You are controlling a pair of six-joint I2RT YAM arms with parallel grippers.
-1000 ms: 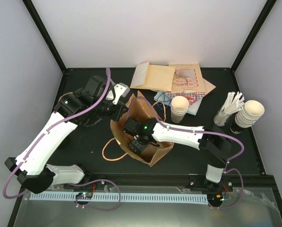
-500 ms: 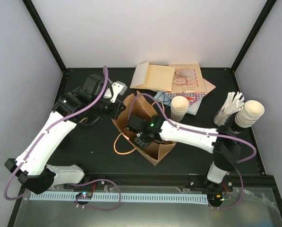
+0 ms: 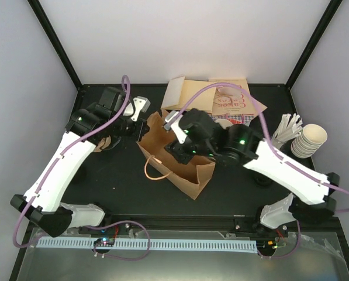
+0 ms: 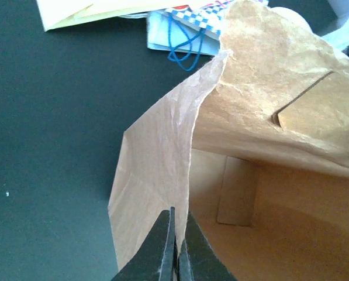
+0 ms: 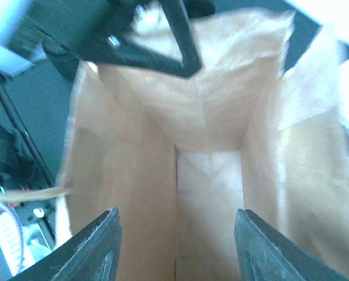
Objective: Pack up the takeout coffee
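A brown paper bag (image 3: 183,172) stands upright with its mouth open in the middle of the table. My left gripper (image 3: 140,130) is shut on the bag's left rim; in the left wrist view the thin paper edge runs between its closed jaws (image 4: 177,215). Above the bag's mouth, my right gripper (image 5: 176,218) is open, looking down inside at a slant. Nothing sits between its fingers (image 5: 98,246). The bag's floor (image 5: 209,175) is bare. The takeout coffee is not in view.
A nested stack of cream cups (image 3: 310,138) and a holder of white sticks (image 3: 286,130) stand at the right. Flat paper bags and a printed sleeve (image 3: 224,96) lie at the back. The bag's orange cord handle (image 3: 152,168) hangs over its near-left side.
The right arm has lifted out of the bag and swung up and back, its elbow moving right. The left gripper kept its pinch, and the bag's rim shifted slightly toward the back.
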